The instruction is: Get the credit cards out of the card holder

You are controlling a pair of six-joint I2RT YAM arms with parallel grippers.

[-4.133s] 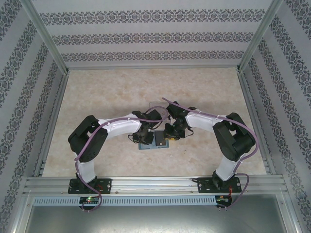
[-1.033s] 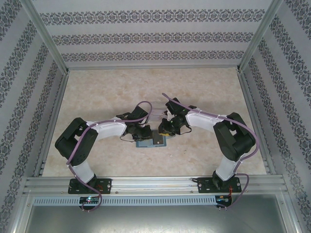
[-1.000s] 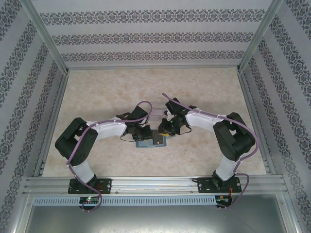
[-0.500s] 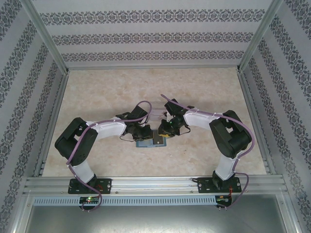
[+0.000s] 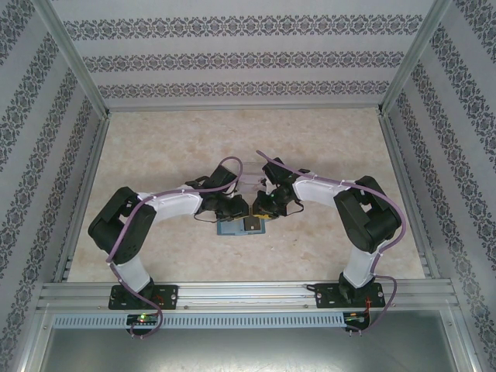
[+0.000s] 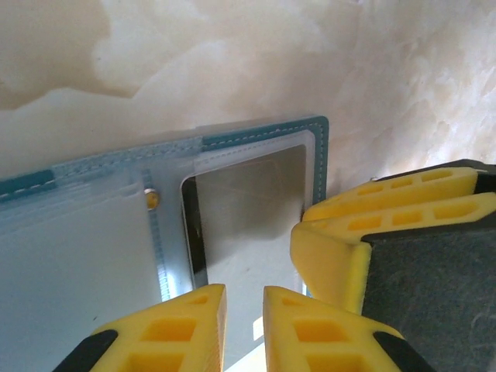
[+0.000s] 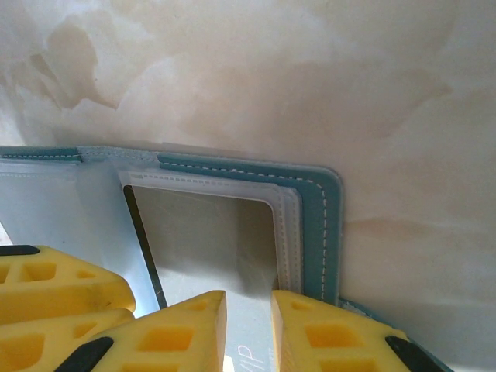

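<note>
Figure: open card holder (image 5: 242, 227) lying mid-desk (image 5: 155, 147), a credit card (image 6: 248, 201) seated in its right half. Both the left gripper (image 6: 244, 298) and right gripper (image 7: 248, 304) meet over it, fingers nearly together; whether they grip anything cannot be told. The left arm (image 5: 167, 205) has its elbow farther left than 4.1 s earlier.

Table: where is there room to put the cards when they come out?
The table is bare along the back wall, beside the left rail and right rail, and between the card holder and the front rail. The middle is crowded: the left gripper and right gripper meet over the holder, with a clear tray just behind.
</note>
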